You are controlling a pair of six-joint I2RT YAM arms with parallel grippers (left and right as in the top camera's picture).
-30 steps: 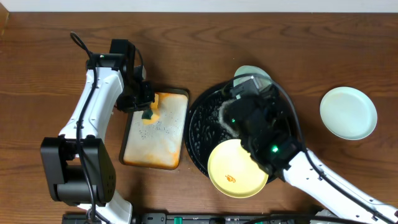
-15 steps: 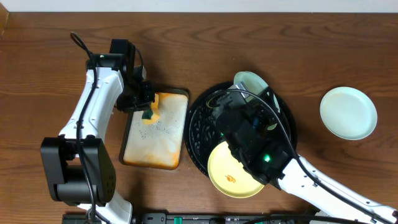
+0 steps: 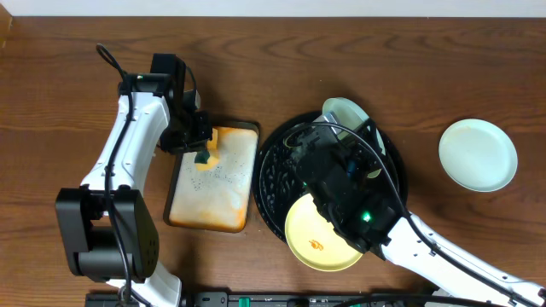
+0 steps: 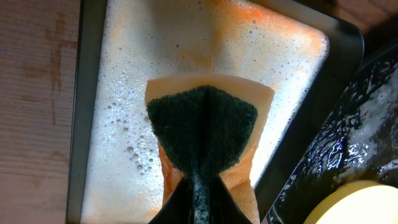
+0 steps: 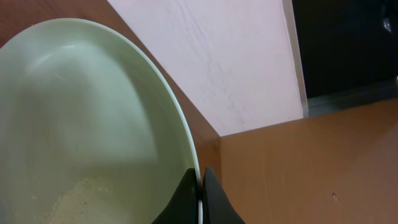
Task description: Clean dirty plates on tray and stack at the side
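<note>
Lying nearest the robot, a smooth pale yellow round plate [image 3: 322,232] with a small orange smear overlaps the near rim of the large round black tray [image 3: 275,179], whose raised-rim surface glistens with wet, bubbly suds. At the tray's far edge the right gripper [image 5: 201,186] has its jaws closed thin on the rim of a glossy pale mint-green plate [image 5: 81,124], which hangs tilted there. A faint grainy film shows low in its shallow bowl. Just beside the black tray, on its left, sits a dark-rimmed rectangular tray [image 4: 87,93] filled with white foam tinged orange toward its edges. Over its far end the left gripper [image 4: 199,186] has its jaws pinched tight on a folded sponge [image 4: 202,124], its coarse dark-green scouring face outward with softer orange foam behind. Off to the right, well apart from the black tray, a second mint-green plate [image 3: 478,154] lies flat on the brown wood-grain bench [image 3: 68,68].
</note>
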